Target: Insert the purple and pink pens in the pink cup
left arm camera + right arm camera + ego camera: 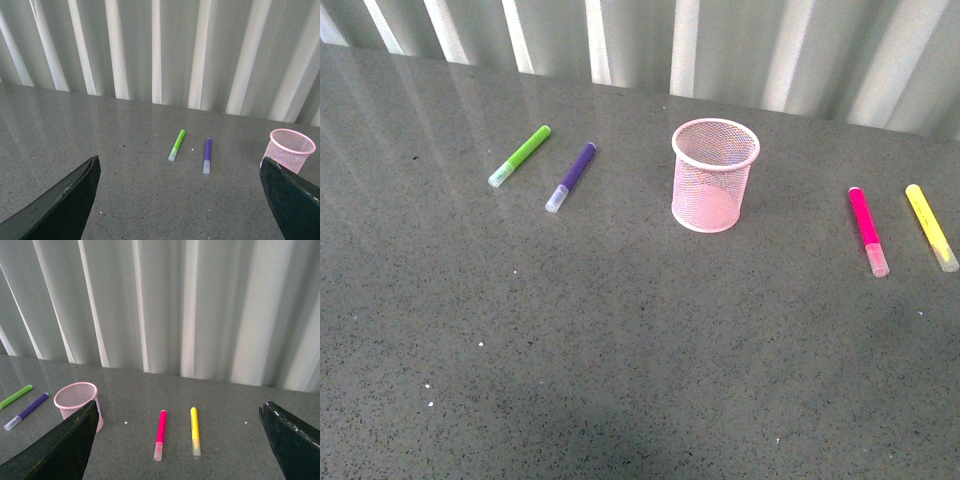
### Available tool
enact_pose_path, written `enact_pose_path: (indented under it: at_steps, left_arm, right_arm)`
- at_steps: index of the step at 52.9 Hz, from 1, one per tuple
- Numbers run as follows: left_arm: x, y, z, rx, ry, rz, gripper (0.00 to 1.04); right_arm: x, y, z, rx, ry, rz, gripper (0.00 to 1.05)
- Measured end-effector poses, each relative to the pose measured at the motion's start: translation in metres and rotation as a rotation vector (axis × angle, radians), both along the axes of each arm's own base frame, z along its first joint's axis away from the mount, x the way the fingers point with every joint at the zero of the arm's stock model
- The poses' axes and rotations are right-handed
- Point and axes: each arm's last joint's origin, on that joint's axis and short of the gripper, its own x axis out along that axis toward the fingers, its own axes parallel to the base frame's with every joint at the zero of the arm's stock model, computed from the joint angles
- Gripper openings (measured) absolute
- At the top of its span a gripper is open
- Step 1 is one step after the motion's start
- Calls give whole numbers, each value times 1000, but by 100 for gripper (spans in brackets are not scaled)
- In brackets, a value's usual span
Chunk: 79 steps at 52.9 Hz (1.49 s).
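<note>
Purple pen (572, 176) lies left of the upright pink cup (714, 175), pink pen (867, 231) right, both apart from it. Left gripper (179, 160) and right gripper (180, 404) gape wide, empty, both only partly in view.

left gripper (178, 159) has its jaws spread wide and holds nothing; only the tapering tips of its two dark fingers (65, 205) show. right gripper (178, 404) stands likewise, jaws wide apart and empty, its dark fingers (295, 440) raised clear, touching nothing.
</note>
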Motion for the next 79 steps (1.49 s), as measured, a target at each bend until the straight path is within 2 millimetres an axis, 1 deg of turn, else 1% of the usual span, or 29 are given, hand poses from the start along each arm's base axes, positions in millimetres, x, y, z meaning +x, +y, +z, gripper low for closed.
enact_pose_path:
  at_steps: [79]
  left_arm:
    - [0,0,0,0,0,0,98]
  right_arm:
    - [0,0,0,0,0,0,98]
